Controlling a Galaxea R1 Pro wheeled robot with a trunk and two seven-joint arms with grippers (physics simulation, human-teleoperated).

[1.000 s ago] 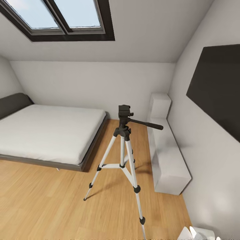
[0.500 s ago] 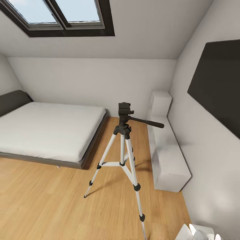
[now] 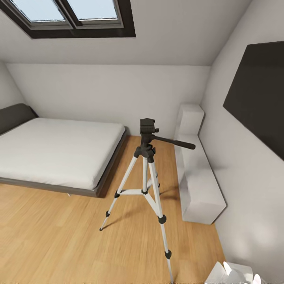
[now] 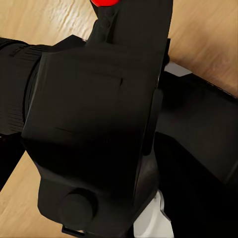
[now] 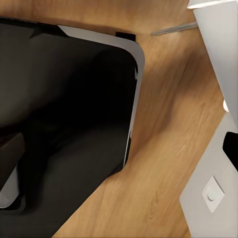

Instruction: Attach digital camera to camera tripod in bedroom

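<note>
The camera tripod (image 3: 144, 173) stands on the wooden floor in the middle of the head view, silver-white legs spread. Its black head (image 3: 148, 127) is bare on top, and the long pan handle (image 3: 175, 142) points right. The digital camera (image 4: 94, 124) sits very close in the left wrist view, a black boxy body with its red button (image 4: 105, 2) at the frame edge and its lens barrel off to one side. My left gripper is shut on it, its fingers showing at the left and right of the body. In the right wrist view my right gripper (image 5: 119, 158) stands open with nothing between its fingers.
A grey-framed white bed (image 3: 55, 152) lies left of the tripod. A white stepped cabinet (image 3: 197, 185) runs along the right wall under a black TV (image 3: 260, 90). White lamp petals (image 3: 232, 274) show at bottom right. My black base (image 5: 64, 114) stands over the floor.
The whole head view has shifted a little, so the camera has moved; the lamp petals show more at bottom right. Tripod, bed and cabinet have not moved.
</note>
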